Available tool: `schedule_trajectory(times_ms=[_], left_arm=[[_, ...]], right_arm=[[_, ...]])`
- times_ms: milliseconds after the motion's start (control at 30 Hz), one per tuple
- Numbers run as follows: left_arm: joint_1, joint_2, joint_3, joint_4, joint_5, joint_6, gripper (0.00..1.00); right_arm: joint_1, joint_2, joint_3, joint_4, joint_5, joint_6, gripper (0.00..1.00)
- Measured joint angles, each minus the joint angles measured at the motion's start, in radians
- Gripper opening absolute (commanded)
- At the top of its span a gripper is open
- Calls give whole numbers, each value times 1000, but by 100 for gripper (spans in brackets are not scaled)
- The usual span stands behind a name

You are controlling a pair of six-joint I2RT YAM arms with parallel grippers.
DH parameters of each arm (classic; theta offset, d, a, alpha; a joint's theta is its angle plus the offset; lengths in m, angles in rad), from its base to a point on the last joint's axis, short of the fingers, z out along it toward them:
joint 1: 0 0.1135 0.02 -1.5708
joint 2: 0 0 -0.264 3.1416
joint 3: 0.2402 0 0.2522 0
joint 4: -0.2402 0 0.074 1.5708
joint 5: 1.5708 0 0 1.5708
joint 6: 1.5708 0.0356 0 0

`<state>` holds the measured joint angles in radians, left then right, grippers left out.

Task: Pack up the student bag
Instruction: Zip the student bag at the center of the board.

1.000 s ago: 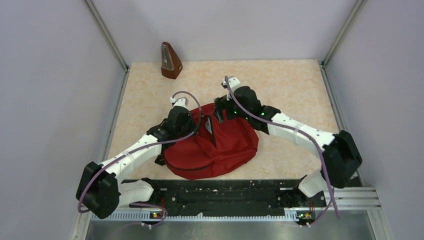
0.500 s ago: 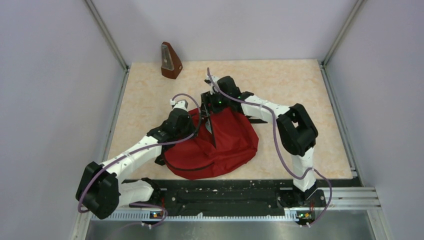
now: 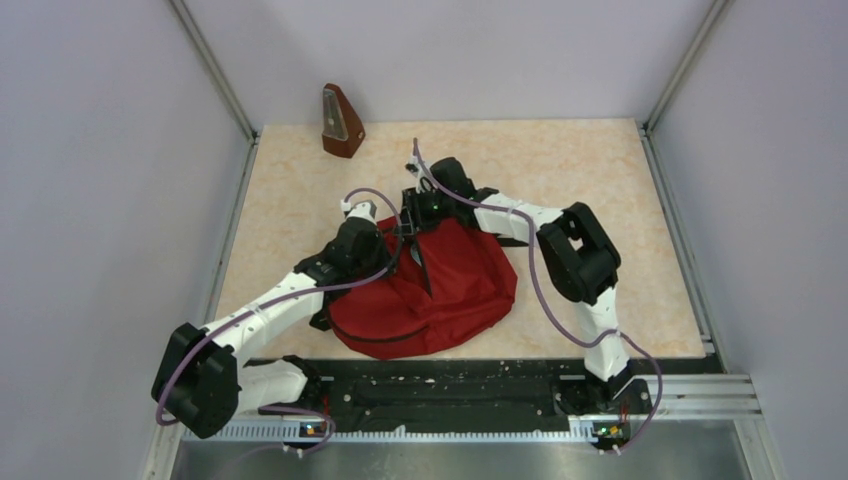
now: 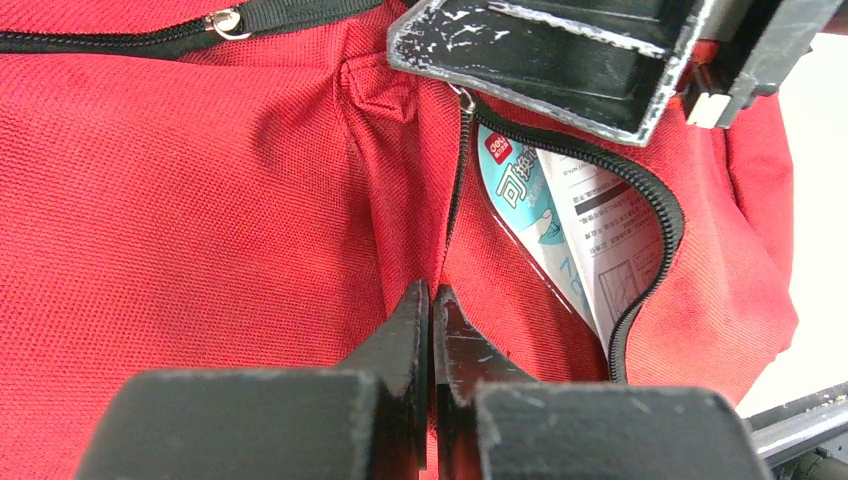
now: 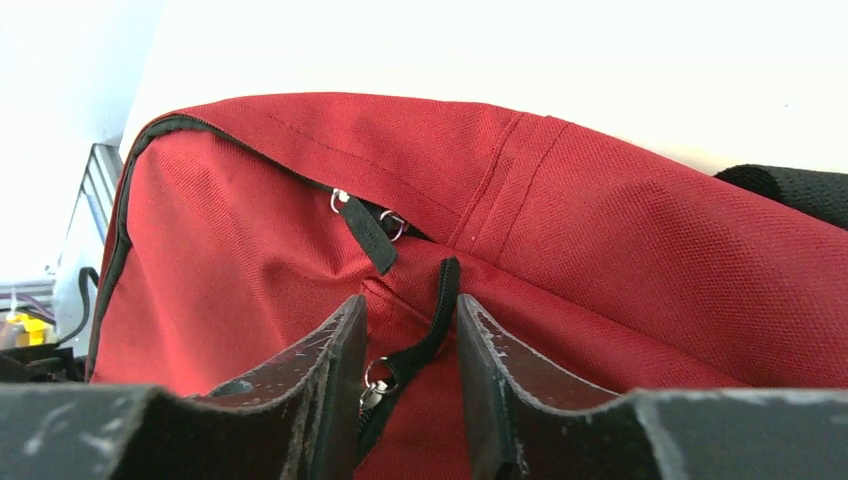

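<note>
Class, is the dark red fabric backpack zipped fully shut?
No: on the backpack a black zip gapes, showing a printed packet inside.

"deli", "可擦" — on the packet [image 4: 545, 215]

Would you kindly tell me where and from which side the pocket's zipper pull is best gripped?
Grip the black fabric pull tab midway, not its metal ring. It is a thin flat strip on the student bag, so come from the bag's far end, where the right hand sits, a finger on either side. The left hand pinches fabric nearby.
</note>
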<state>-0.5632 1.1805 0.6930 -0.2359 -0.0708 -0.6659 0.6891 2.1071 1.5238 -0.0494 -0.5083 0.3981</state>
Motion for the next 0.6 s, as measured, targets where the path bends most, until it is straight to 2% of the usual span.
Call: schedule_trajectory(times_ms=[33, 200, 267, 367, 433, 467, 600], left_arm=[[0, 0, 0, 1, 0, -2, 0], [1, 0, 0, 3, 3, -8, 0], [1, 0, 0, 3, 3, -10, 0], [1, 0, 0, 4, 4, -13, 0], [1, 0, 0, 5, 5, -13, 8], [1, 0, 0, 5, 4, -13, 17], [1, -11, 0, -5, 2, -7, 43]], right_arm=[[0, 8, 6, 5, -2, 7, 26], [0, 19, 13, 18, 8, 37, 12], [0, 19, 13, 27, 20, 44, 2], [0, 19, 13, 45, 37, 61, 0], [0, 19, 13, 60, 40, 74, 0], [0, 19, 10, 69, 40, 79, 0], [0, 4, -33, 114, 55, 103, 0]])
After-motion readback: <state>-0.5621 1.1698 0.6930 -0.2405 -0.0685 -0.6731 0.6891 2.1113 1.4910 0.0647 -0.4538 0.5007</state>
